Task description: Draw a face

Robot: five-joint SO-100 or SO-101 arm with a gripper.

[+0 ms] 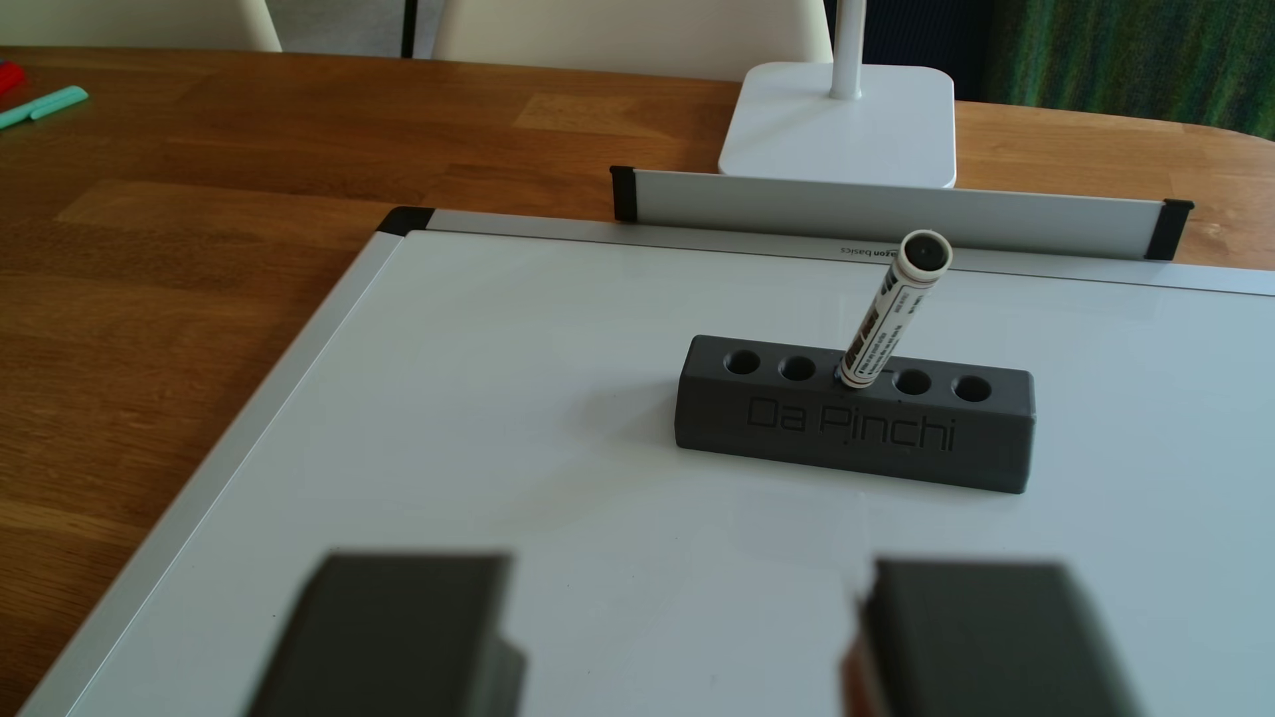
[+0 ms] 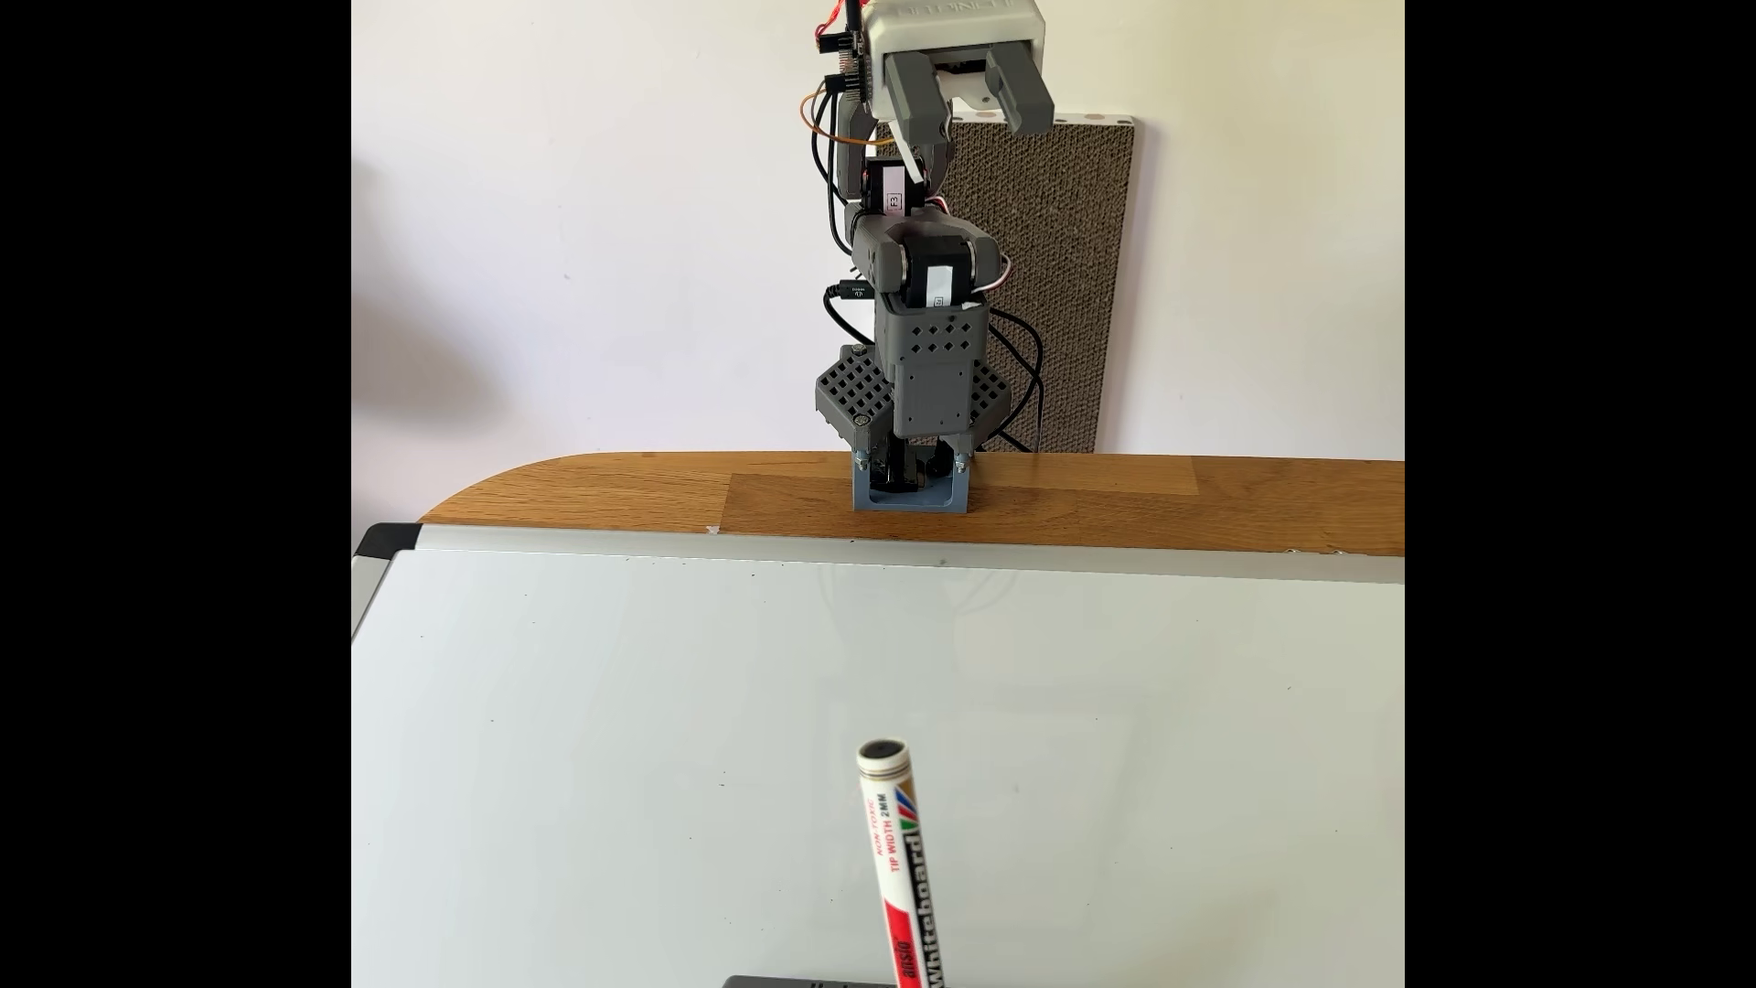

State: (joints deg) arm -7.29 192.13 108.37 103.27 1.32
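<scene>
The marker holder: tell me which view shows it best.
The other view: the whole grey marker holder shows, with five holes and the marker standing in the middle one. The fixed view catches just its top edge at the bottom.

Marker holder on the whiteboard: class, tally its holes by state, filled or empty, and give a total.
Filled holes: 1, the middle one, holding the whiteboard marker
Empty holes: 4, two on each side in the marker holder
Total: 5 holes

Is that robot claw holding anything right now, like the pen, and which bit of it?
Nothing is held. The gripper is open and empty, raised high above the whiteboard. The marker stands tilted in the middle hole of the grey holder.
</scene>
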